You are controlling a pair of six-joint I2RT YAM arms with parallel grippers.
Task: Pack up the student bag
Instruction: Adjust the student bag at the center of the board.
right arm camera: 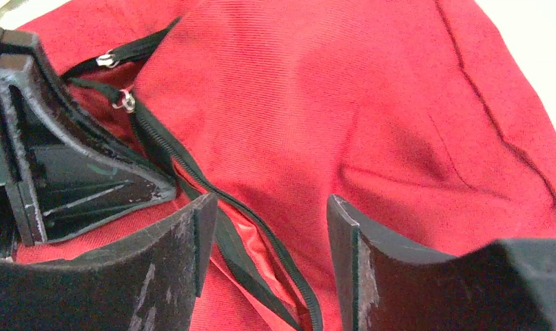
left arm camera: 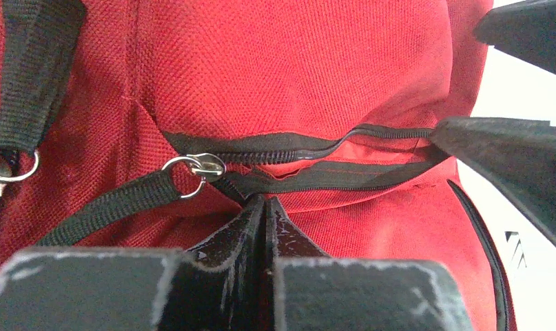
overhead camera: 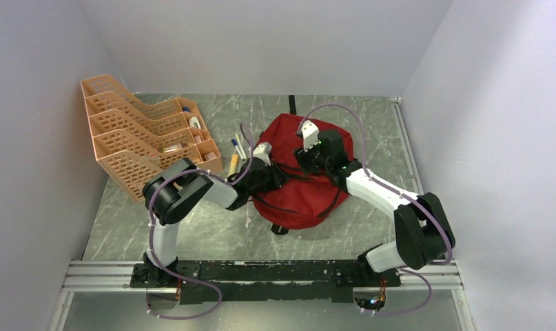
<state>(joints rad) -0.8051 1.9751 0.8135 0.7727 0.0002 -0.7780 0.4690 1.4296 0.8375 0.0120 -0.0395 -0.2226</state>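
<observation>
Left wrist view: left gripper (left arm camera: 264, 207), fingers closed, is pinching the lower zipper edge (left arm camera: 316, 181) of the student bag (left arm camera: 295, 69) at its tips, apparently holding the mouth taut. The right gripper (right arm camera: 271, 210) is hovering spread-fingered astride it.

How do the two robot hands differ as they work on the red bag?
The left hand is shut, fingers pressed together; the right hand is open, fingers wide apart. The left hand's tips meet at the lower edge of the student bag's zipper, beside the slider ring; the right hand straddles the zipper further along. Both are black, two-fingered, and low over the partly open zipper.
</observation>
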